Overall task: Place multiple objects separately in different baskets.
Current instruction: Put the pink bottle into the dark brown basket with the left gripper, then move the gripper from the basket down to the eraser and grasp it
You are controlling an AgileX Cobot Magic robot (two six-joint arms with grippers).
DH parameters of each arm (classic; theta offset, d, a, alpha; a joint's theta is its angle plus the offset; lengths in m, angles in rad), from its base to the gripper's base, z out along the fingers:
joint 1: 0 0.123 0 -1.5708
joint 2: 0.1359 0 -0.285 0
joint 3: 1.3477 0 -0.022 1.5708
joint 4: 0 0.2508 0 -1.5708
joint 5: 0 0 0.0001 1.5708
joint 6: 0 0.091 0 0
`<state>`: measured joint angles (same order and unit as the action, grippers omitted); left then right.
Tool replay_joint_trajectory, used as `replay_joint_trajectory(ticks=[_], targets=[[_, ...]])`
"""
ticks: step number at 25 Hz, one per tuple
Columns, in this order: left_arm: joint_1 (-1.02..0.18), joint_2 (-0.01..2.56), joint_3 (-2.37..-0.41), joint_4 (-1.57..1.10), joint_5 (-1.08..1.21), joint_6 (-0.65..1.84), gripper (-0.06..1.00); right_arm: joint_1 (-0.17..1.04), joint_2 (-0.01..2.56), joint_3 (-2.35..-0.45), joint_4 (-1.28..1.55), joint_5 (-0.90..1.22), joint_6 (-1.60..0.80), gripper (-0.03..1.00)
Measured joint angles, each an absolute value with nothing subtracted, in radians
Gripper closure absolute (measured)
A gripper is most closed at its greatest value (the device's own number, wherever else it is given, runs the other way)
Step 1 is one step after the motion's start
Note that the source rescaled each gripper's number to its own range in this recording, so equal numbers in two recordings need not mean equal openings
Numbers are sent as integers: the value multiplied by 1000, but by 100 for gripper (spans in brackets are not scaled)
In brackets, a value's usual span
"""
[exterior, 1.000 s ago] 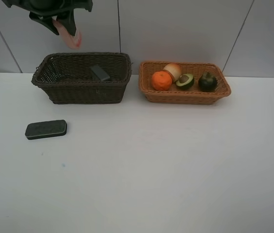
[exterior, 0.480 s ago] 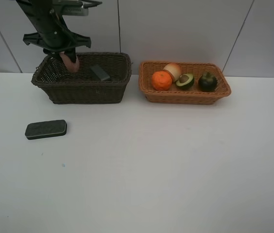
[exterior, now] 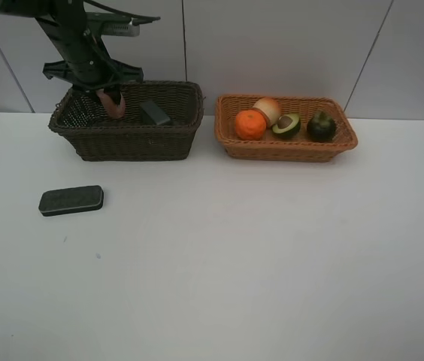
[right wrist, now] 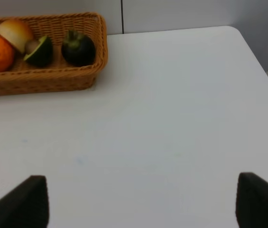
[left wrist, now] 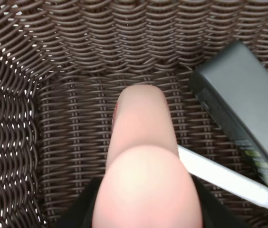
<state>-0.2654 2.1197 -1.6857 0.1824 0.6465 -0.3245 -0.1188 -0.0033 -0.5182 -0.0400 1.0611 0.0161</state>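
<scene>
The white table (exterior: 257, 256) spreads out below and in front of the left gripper (exterior: 109, 96), which reaches down into the dark brown basket (exterior: 127, 120) at the table's far edge. The gripper is clamped on the pink bottle (left wrist: 143, 161), holding it end-down just above the woven floor. In the left wrist view a dark grey block lies just beside the pink bottle, and the white-pink marker (left wrist: 229, 180) runs slantwise under them — whether it touches the pink bottle I cannot tell.

The light orange-tan basket (exterior: 286, 149) sits just beside the dark one, on the side away from the left gripper. It holds the orange (exterior: 250, 125), the peach-coloured round fruit (exterior: 268, 110), the halved avocado (exterior: 286, 125) and the dark mangosteen (exterior: 321, 126), packed in a row.

The dark eraser block (exterior: 71, 201) lies flat on the table, nearer the camera than the left gripper and well apart from both baskets.

The right gripper (right wrist: 138, 202) hangs over bare table with its fingers wide apart — nothing between them.
</scene>
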Motion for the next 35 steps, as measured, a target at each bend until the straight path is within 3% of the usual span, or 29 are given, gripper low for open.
replay_joint_trajectory(ticks=[7,8,10,11,14,28,35], targets=[[-265,2122,-1686,182,642,-321,90,-119,-3,-518,-40,1061,16,-2],[-265,2122,-1686,182,642,-320,77,-119,-3,-518,-40,1061,16,-2],[-265,2122,-1686,182,646,-321,32,-119,-3,-518,-40,1061,16,-2],[-265,2122,-1686,179,650,-321,15,-119,-3,-518,-40,1061,16,-2],[-265,2122,-1686,167,673,-324,-3,-119,-3,-518,-40,1061,16,-2],[-265,2015,-1686,157,782,-264,-5,-119,-3,-518,-40,1061,16,-2],[-265,1782,-1686,74,1074,130,-5,-119,-3,-518,-40,1061,17,-2]])
